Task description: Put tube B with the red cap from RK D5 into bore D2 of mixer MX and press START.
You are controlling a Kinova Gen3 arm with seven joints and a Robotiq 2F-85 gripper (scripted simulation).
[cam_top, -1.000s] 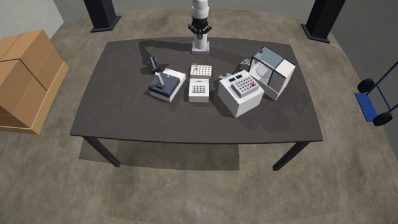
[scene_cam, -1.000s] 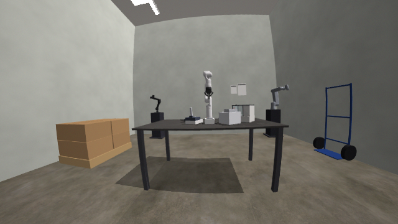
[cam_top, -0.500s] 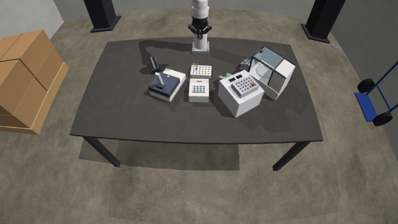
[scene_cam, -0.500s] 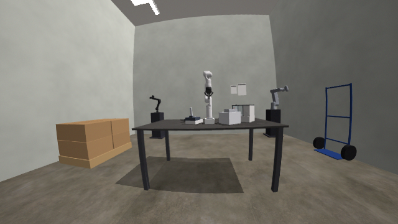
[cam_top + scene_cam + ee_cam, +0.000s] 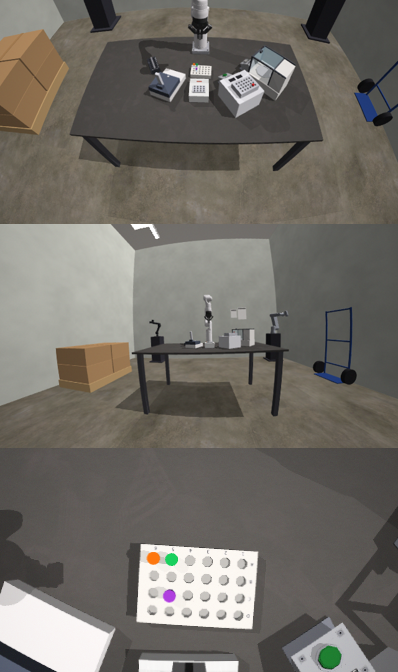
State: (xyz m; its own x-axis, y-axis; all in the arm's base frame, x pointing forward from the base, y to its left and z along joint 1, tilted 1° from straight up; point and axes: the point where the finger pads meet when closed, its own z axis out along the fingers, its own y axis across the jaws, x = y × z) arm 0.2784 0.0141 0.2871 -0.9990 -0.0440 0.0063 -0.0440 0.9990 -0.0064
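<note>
The red-capped tube B [image 5: 253, 84] stands in a bore at the right edge of the grey block on the white mixer MX [image 5: 240, 93]. The mixer's green START key [image 5: 329, 656] is on its sloping front, at the lower right of the wrist view, and also shows in the top view [image 5: 224, 75]. My gripper [image 5: 199, 32] is open and empty and hangs high over the bench near the arm's base, also seen in the exterior view [image 5: 208, 317]. The fingers are out of the wrist view. I cannot make out a lit lamp on the mixer's top.
The tube rack RK [image 5: 196, 585] lies below the wrist camera with orange [image 5: 153, 558], green [image 5: 171, 559] and purple [image 5: 169, 595] capped tubes. The balance BAL [image 5: 270, 71], dry block DB [image 5: 199, 90], spectrophotometer SP [image 5: 165, 84] and magnet block MG [image 5: 153, 65] stand around.
</note>
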